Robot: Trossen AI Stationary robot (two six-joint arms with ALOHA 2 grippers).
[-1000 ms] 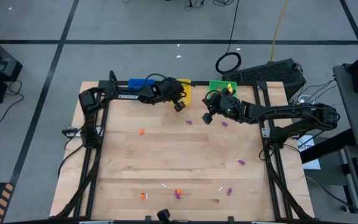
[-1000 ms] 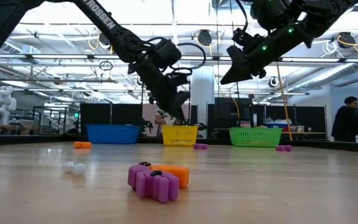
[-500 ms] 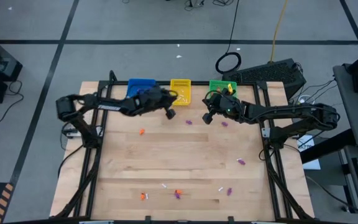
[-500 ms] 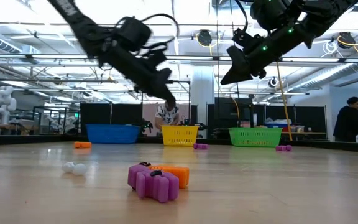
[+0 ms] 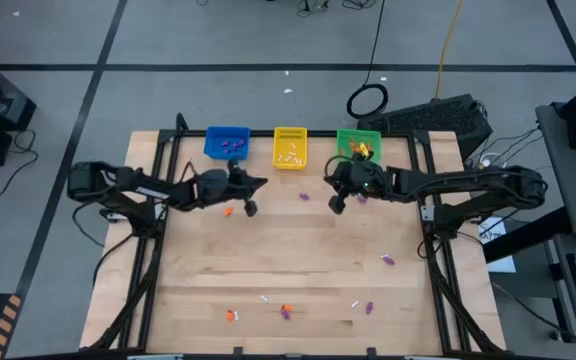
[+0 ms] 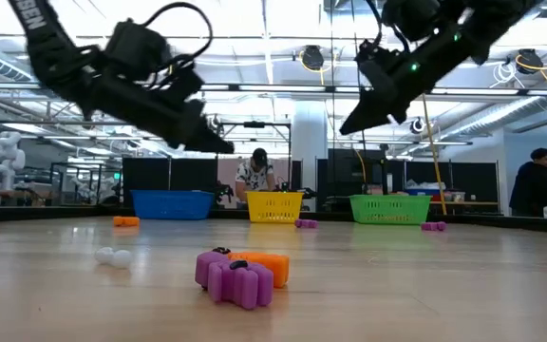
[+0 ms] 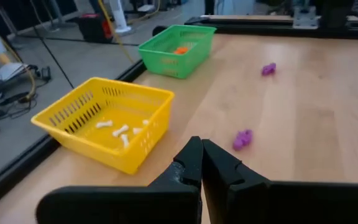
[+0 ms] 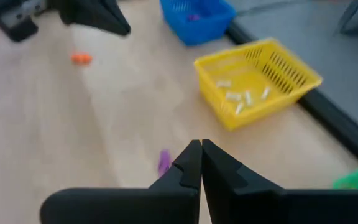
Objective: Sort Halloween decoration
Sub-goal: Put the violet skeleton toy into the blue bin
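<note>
Small Halloween trinkets lie scattered on the wooden table: an orange one (image 5: pixel 227 211), purple ones (image 5: pixel 304 196) (image 5: pixel 361 198) (image 5: pixel 388 260), and a mixed cluster near the front edge (image 5: pixel 286 311) (image 6: pixel 235 278). My left gripper (image 5: pixel 251 208) (image 7: pixel 201 147) is shut and holds nothing. It hovers just right of the orange trinket and points almost level toward the yellow basket (image 7: pixel 104 121). My right gripper (image 5: pixel 335 205) (image 8: pixel 201 147) is also shut and empty. It hangs above the table beside a purple trinket (image 8: pixel 163 162).
Three baskets stand in a row at the far edge. The blue one (image 5: pixel 227 142) holds purple pieces, the yellow one (image 5: pixel 290 146) white bones, the green one (image 5: pixel 357 143) orange pieces. People stand in the room beyond the table (image 6: pixel 256 176) (image 6: pixel 537 180).
My left gripper has drawn back from over the yellow basket toward the table's left and near edges. It has risen a little and tipped up from pointing steeply down to nearly level. My right gripper has stayed about in place, its tip dipping slightly.
</note>
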